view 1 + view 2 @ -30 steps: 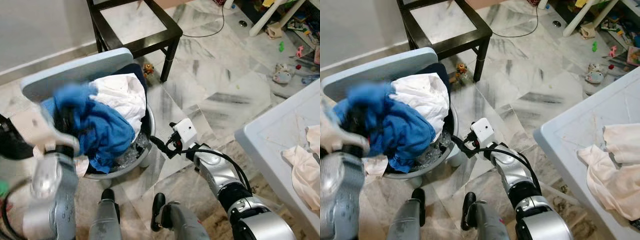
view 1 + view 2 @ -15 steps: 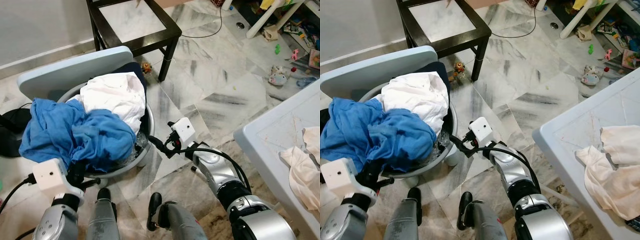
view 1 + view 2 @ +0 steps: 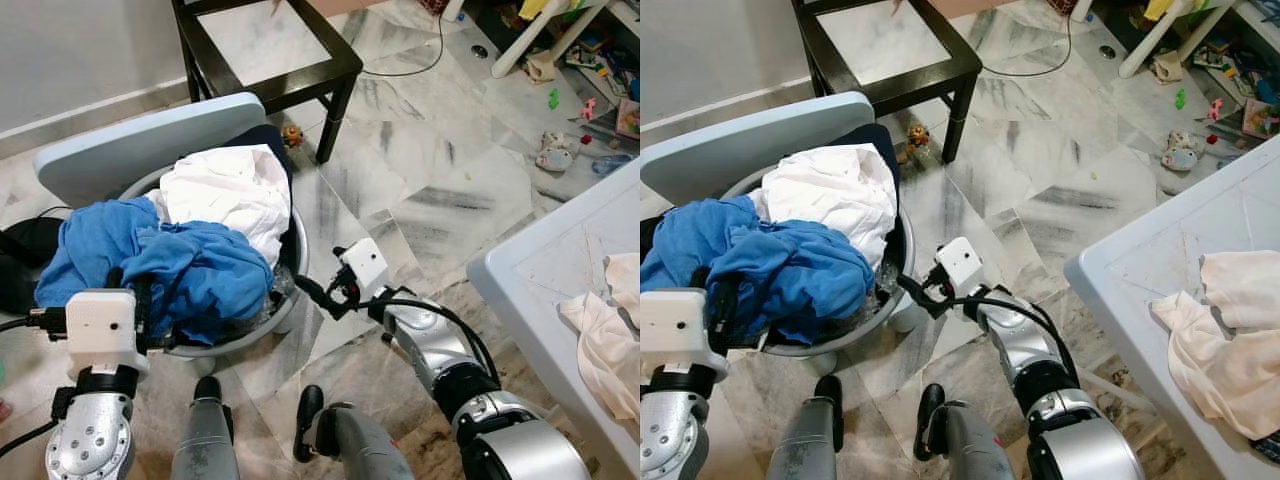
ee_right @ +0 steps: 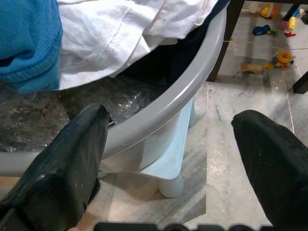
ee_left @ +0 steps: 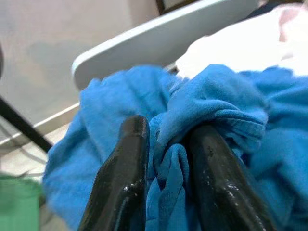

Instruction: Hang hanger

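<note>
A grey laundry basket (image 3: 297, 258) on the floor holds a blue garment (image 3: 195, 268) and a white garment (image 3: 232, 188). My left gripper (image 5: 166, 159) is at the basket's near left edge, shut on a bunched fold of the blue garment (image 5: 216, 96). My right gripper (image 4: 171, 118) is open and low beside the basket's right side. One of its fingers (image 4: 72, 149) sits just inside the rim (image 4: 173, 101), the other finger (image 4: 272, 154) outside over the floor. I see no hanger.
A pale blue board (image 3: 130, 140) leans behind the basket. A black square-framed table (image 3: 270, 55) stands beyond it. At the right is a white table (image 3: 545, 270) with a cream cloth (image 3: 605, 345). Toys (image 3: 553, 155) and a cable lie on the marble floor.
My left arm has shifted and turned from a blurred pose and now grips the blue garment at the basket's near edge. The right arm has scarcely moved.
</note>
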Robot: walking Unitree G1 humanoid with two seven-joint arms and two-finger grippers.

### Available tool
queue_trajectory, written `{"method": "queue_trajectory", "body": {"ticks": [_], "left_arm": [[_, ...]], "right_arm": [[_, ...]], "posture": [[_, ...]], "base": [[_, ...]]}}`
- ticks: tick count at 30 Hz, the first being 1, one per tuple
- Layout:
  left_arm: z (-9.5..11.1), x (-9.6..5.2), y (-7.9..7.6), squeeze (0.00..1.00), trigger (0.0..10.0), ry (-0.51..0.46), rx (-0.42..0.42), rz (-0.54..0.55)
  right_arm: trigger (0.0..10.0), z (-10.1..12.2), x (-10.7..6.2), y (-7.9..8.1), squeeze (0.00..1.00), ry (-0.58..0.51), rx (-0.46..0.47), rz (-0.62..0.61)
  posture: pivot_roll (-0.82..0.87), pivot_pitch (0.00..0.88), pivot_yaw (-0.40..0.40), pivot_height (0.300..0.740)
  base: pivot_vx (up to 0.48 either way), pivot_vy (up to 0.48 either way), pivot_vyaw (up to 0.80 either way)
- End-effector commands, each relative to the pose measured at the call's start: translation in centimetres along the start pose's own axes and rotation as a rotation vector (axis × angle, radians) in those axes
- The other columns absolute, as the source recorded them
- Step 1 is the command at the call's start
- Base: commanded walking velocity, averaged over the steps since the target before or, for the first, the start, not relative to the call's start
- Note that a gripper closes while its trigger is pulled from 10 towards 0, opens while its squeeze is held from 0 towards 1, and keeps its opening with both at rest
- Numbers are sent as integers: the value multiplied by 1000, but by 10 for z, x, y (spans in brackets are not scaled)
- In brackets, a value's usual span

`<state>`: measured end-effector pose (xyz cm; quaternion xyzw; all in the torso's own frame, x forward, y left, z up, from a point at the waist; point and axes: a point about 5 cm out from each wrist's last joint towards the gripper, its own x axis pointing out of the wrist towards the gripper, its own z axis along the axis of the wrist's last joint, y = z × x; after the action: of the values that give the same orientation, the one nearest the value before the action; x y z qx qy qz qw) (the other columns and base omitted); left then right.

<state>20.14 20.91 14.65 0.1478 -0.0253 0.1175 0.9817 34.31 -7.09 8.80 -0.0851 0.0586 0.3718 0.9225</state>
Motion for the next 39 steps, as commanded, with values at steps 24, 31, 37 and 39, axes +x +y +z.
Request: {"method": "queue_trajectory", "body": {"ticks": [24,31,37,39], "left_arm": [[55,36,-32,1000,10000,-60,28,-363],[25,22,-28,1000,10000,143,38,-386],[13,3,-33,1000,10000,225,111,-499],[11,2,-31,1000,10000,233,137,-511]], "right_arm": [[10000,-12,-5,-2,0,41,18,-34],[10000,-12,-5,-3,0,43,16,-37],[10000,-11,-4,-3,0,47,17,-37],[10000,-11,-4,-2,0,48,17,-36]], "posture": [[438,375,-200,740],[443,375,-201,740],[453,378,-204,740],[457,379,-205,740]], "base": [[0,0,0],[0,0,0],[0,0,0],[0,0,0]]}}
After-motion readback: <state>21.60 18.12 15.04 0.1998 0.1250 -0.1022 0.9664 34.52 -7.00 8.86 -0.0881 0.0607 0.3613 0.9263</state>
